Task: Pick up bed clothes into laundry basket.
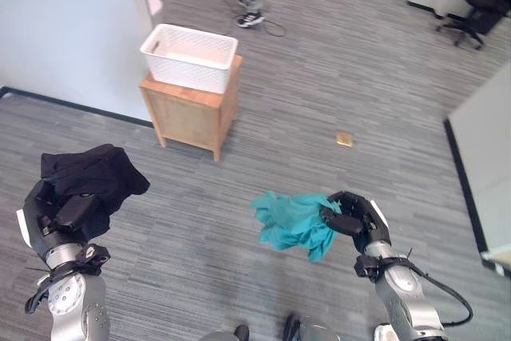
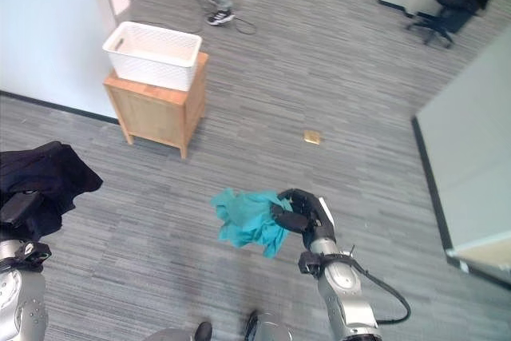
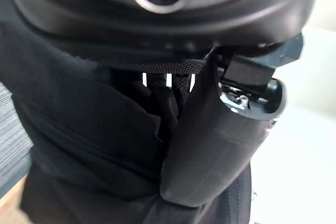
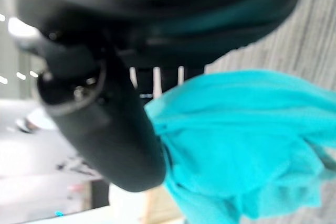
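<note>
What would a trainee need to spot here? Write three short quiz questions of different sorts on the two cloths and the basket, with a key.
1. True or false: the left robot hand holds a black cloth.
2. Multiple choice: the white laundry basket stands on A) the floor, B) a small wooden cabinet, C) an office chair.
3. Fill in: the right robot hand is closed on a ___ cloth.

Key: 1 true; 2 B; 3 teal. Both cloths hang clear of the floor in the head views, and no cloth can be seen in the basket from here.
</note>
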You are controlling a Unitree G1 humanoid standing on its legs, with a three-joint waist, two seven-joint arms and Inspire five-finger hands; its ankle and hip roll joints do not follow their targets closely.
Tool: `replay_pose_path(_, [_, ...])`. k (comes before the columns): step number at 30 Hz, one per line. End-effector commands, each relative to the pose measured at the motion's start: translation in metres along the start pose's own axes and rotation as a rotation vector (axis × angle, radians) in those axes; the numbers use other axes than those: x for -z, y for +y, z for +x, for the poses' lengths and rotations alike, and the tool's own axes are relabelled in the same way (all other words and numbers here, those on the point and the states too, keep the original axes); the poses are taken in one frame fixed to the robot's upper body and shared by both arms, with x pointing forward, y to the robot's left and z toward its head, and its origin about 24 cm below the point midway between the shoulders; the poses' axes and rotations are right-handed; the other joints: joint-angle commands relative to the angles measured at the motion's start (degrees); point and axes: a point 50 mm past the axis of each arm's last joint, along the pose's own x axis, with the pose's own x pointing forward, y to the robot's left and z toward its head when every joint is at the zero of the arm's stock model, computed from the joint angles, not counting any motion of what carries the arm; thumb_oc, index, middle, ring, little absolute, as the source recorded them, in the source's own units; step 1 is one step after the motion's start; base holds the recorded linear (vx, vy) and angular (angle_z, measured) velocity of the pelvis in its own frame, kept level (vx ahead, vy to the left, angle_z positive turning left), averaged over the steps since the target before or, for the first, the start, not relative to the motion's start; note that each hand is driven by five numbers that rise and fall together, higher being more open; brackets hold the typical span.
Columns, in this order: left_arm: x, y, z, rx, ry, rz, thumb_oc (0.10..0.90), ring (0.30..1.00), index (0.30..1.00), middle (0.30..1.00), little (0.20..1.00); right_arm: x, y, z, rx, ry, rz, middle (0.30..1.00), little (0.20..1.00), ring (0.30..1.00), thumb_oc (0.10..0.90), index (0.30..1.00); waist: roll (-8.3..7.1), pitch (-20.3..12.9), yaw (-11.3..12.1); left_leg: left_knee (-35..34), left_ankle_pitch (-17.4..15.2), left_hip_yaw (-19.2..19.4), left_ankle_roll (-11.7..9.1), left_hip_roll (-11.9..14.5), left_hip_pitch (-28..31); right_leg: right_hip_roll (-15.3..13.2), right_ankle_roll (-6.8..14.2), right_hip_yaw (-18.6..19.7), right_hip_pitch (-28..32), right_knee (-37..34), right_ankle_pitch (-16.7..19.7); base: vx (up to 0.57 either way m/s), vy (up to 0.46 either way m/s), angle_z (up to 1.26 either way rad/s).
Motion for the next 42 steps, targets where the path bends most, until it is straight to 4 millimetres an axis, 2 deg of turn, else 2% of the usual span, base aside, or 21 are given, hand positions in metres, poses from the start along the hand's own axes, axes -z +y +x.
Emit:
replay_pose_path(1, [-0.075, -0.026, 0.016, 0.195, -0.351, 0.029, 0.400, 0.300, 0.300, 0.300, 0.300, -0.063, -0.005, 0.015, 0.014, -0.292, -0.005, 0.300, 0.300, 0.300, 0.400, 0.300, -1.65, -5.2, -0.6, 0.1, -3.5, -0.1, -6.5, 12.7, 3.8, -5.0, 5.7, 4.4, 1.5, -4.9, 10.3, 0.43, -0.295, 1.21])
replay_pose_path(3, [-0.077, -0.024, 0.019, 0.174, -0.373, 0.035, 0.400, 0.300, 0.300, 0.300, 0.300, -0.070, -0.007, 0.015, 0.002, -0.326, 0.012, 0.300, 0.300, 0.300, 0.400, 0.300, -2.79, -6.5, -1.1, 3.8, -0.4, -1.1, -9.8, 18.9, 5.5, -3.8, 6.3, 2.0, 1.5, 0.2, 10.7, 0.76, -0.611, 1.10])
replay_pose_path(4, [-0.077, -0.019, 0.018, 0.158, -0.372, 0.062, 0.400, 0.300, 0.300, 0.300, 0.300, -0.069, -0.009, 0.015, 0.011, -0.323, -0.006, 0.300, 0.300, 0.300, 0.400, 0.300, -2.68, -6.8, -1.8, 9.6, 6.3, -1.6, -10.7, 21.7, 3.9, -2.3, 5.9, 2.9, 1.7, 2.2, 10.6, 0.71, -0.618, 1.04])
replay_pose_path(6, [-0.079, -0.013, 0.019, 0.122, -0.376, 0.052, 0.400, 0.300, 0.300, 0.300, 0.300, -0.077, -0.007, 0.017, 0.002, -0.358, 0.036, 0.300, 0.300, 0.300, 0.400, 0.300, -4.02, -5.9, -1.3, 23.9, 16.1, 1.9, -7.0, 23.3, -6.9, -0.7, 3.2, 0.1, 5.5, 1.7, 8.0, 0.44, -0.610, 0.70])
replay_pose_path(8, [-0.080, -0.011, 0.021, 0.115, -0.373, 0.062, 0.400, 0.300, 0.300, 0.300, 0.300, -0.091, -0.008, 0.023, 0.006, -0.404, 0.025, 0.300, 0.300, 0.300, 0.400, 0.300, -5.69, -2.4, 1.1, 33.6, 12.2, 3.8, -4.1, 18.4, -16.4, 2.3, -0.7, -0.4, 10.3, -0.5, 5.9, 0.23, -0.602, 0.86])
replay_pose_path(12, [-0.075, -0.013, 0.022, 0.120, -0.346, 0.019, 0.400, 0.300, 0.300, 0.300, 0.300, -0.105, -0.012, 0.025, 0.019, -0.451, 0.057, 0.300, 0.300, 0.300, 0.400, 0.300, -5.98, -1.1, 3.2, 35.4, 8.4, 7.2, -4.7, 12.2, -25.3, 3.5, -2.4, -1.3, 13.9, -2.5, 4.4, 0.34, -0.301, -0.09])
replay_pose_path(15, [-0.065, -0.013, 0.021, 0.123, -0.304, -0.015, 0.400, 0.300, 0.300, 0.300, 0.300, -0.114, -0.013, 0.024, 0.012, -0.477, 0.037, 0.300, 0.300, 0.300, 0.400, 0.300, -4.77, -2.0, 4.9, 23.5, 6.4, 12.5, -5.3, 7.9, -26.2, 5.7, -3.4, -1.9, 16.9, -3.0, 1.2, 0.42, -0.110, -0.26])
replay_pose_path(16, [-0.062, -0.015, 0.020, 0.135, -0.291, 0.005, 0.400, 0.300, 0.300, 0.300, 0.300, -0.117, -0.011, 0.027, 0.007, -0.483, 0.016, 0.300, 0.300, 0.300, 0.400, 0.300, -3.50, -3.2, 6.4, 13.1, 7.2, 13.4, -4.4, 4.1, -25.1, 8.1, -3.5, -2.1, 18.9, -3.3, -0.4, 0.63, -0.076, -0.13])
replay_pose_path(19, [-0.061, -0.012, 0.018, 0.129, -0.295, 0.030, 0.400, 0.300, 0.300, 0.300, 0.300, -0.121, -0.004, 0.033, -0.030, -0.482, -0.008, 0.300, 0.300, 0.300, 0.400, 0.300, -2.51, -5.1, 8.6, 2.3, 13.2, 13.2, -4.4, 0.5, -23.9, 10.7, -4.2, -1.4, 23.5, -5.4, -2.6, 0.44, -0.049, -0.46])
replay_pose_path(24, [-0.069, -0.001, 0.016, 0.112, -0.318, 0.128, 0.400, 0.300, 0.300, 0.300, 0.300, -0.129, 0.008, 0.038, -0.086, -0.494, -0.047, 0.300, 0.300, 0.300, 0.400, 0.300, -4.22, -6.7, 10.0, 3.0, 12.3, 16.9, -3.0, 0.9, -22.8, 10.2, -4.4, -2.2, 25.2, -2.2, -6.4, 0.43, 0.023, -0.42])
replay_pose_path(26, [-0.073, 0.003, 0.016, 0.102, -0.323, 0.161, 0.400, 0.300, 0.300, 0.300, 0.300, -0.140, 0.016, 0.043, -0.108, -0.524, -0.089, 0.300, 0.300, 0.300, 0.400, 0.300, -5.10, -6.2, 11.6, 3.5, 9.3, 16.2, -1.0, 1.7, -19.3, 8.5, 2.4, -3.4, 18.7, 20.3, 3.4, 0.30, 0.083, -0.31])
replay_pose_path(27, [-0.072, 0.003, 0.016, 0.102, -0.323, 0.160, 0.400, 0.300, 0.300, 0.300, 0.300, -0.140, 0.016, 0.043, -0.108, -0.524, -0.090, 0.300, 0.300, 0.300, 0.400, 0.300, -5.19, -6.4, 11.7, 3.4, 9.1, 16.2, -1.0, 1.6, -19.3, 8.3, 2.6, -3.2, 18.4, 20.6, 3.1, 0.35, 0.131, -0.30])
replay_pose_path(28, [-0.072, -0.003, 0.017, 0.112, -0.324, 0.137, 0.400, 0.300, 0.300, 0.300, 0.300, -0.152, 0.016, 0.043, -0.107, -0.561, -0.134, 0.300, 0.300, 0.300, 0.400, 0.300, -2.20, -4.6, 9.6, 1.9, 8.6, 14.3, -0.3, 4.5, -14.4, 8.8, 5.6, -2.8, 10.0, 34.9, 9.6, 0.36, 0.114, -0.18])
replay_pose_path(30, [-0.072, -0.008, 0.018, 0.129, -0.329, 0.130, 0.400, 0.300, 0.300, 0.300, 0.300, -0.161, 0.014, 0.045, -0.095, -0.589, -0.121, 0.300, 0.300, 0.300, 0.400, 0.300, -1.19, -4.0, 8.6, 1.1, 8.5, 13.3, -0.2, 4.8, -12.9, 7.7, 4.6, -3.6, 7.3, 38.2, 8.0, 0.29, 0.061, 0.37])
replay_pose_path(31, [-0.071, -0.014, 0.019, 0.152, -0.328, 0.122, 0.400, 0.300, 0.300, 0.300, 0.300, -0.171, 0.016, 0.045, -0.099, -0.621, -0.105, 0.300, 0.300, 0.300, 0.400, 0.300, -0.72, -4.2, 8.1, 0.2, 8.4, 11.9, 0.0, 5.1, -11.4, 6.6, 3.2, -4.2, 5.5, 37.9, 7.0, 0.37, -0.058, 0.74])
replay_pose_path(33, [-0.075, -0.022, 0.023, 0.189, -0.333, 0.070, 0.400, 0.300, 0.300, 0.300, 0.300, -0.213, 0.009, 0.045, -0.083, -0.719, -0.192, 0.300, 0.300, 0.300, 0.400, 0.300, -2.12, -4.9, 8.0, -1.3, 6.6, 9.7, -1.2, 5.1, -8.0, 0.2, 0.9, -5.0, 4.9, 24.7, 5.1, 0.53, -0.195, 0.46])
replay_pose_path(34, [-0.074, -0.024, 0.024, 0.195, -0.326, 0.055, 0.400, 0.300, 0.300, 0.300, 0.300, -0.230, 0.005, 0.044, -0.067, -0.756, -0.222, 0.300, 0.300, 0.300, 0.400, 0.300, -2.81, -4.9, 7.5, -1.6, 5.9, 8.4, -2.1, 4.7, -7.2, -0.2, 0.6, -4.4, 6.2, 16.4, 4.7, 0.43, -0.250, 0.56])
replay_pose_path(35, [-0.071, -0.028, 0.026, 0.200, -0.318, 0.050, 0.400, 0.300, 0.300, 0.300, 0.300, -0.247, 0.002, 0.043, -0.044, -0.790, -0.283, 0.300, 0.300, 0.300, 0.400, 0.300, -3.71, -4.9, 6.8, -2.1, 5.6, 7.0, -2.9, 4.5, -7.0, 1.0, 0.6, -1.9, 7.8, 6.1, 5.0, 0.29, -0.192, 0.88])
replay_pose_path(36, [-0.071, -0.034, 0.029, 0.223, -0.305, 0.038, 0.400, 0.300, 0.300, 0.300, 0.300, -0.262, -0.007, 0.034, -0.021, -0.815, -0.356, 0.300, 0.300, 0.300, 0.400, 0.300, -5.07, -5.3, 6.3, -1.6, 5.9, 4.5, -2.9, 3.0, -8.0, 2.8, 1.1, 2.6, 10.4, 5.5, 4.4, 0.21, -0.188, 1.14])
replay_pose_path(40, [-0.064, -0.024, 0.024, 0.232, -0.283, 0.061, 0.400, 0.300, 0.300, 0.300, 0.300, -0.330, 0.024, 0.018, -0.107, -0.992, -0.608, 0.300, 0.300, 0.300, 0.400, 0.300, -7.28, -7.0, 8.9, -2.5, 5.3, 5.2, -4.0, 3.7, -7.1, 2.5, 1.3, -0.5, 13.4, 1.1, 5.9, 0.21, -0.146, 0.59])
replay_pose_path(42, [-0.057, -0.015, 0.023, 0.240, -0.230, 0.073, 0.400, 0.300, 0.300, 0.300, 0.300, -0.374, 0.032, 0.024, -0.027, -0.938, -0.921, 0.300, 0.300, 0.300, 0.400, 0.300, -8.84, -8.0, 9.5, -3.5, 5.3, 4.2, -5.0, 4.5, -7.3, 3.3, 0.6, -2.1, 14.9, -2.4, 5.2, 0.23, -0.140, 0.11])
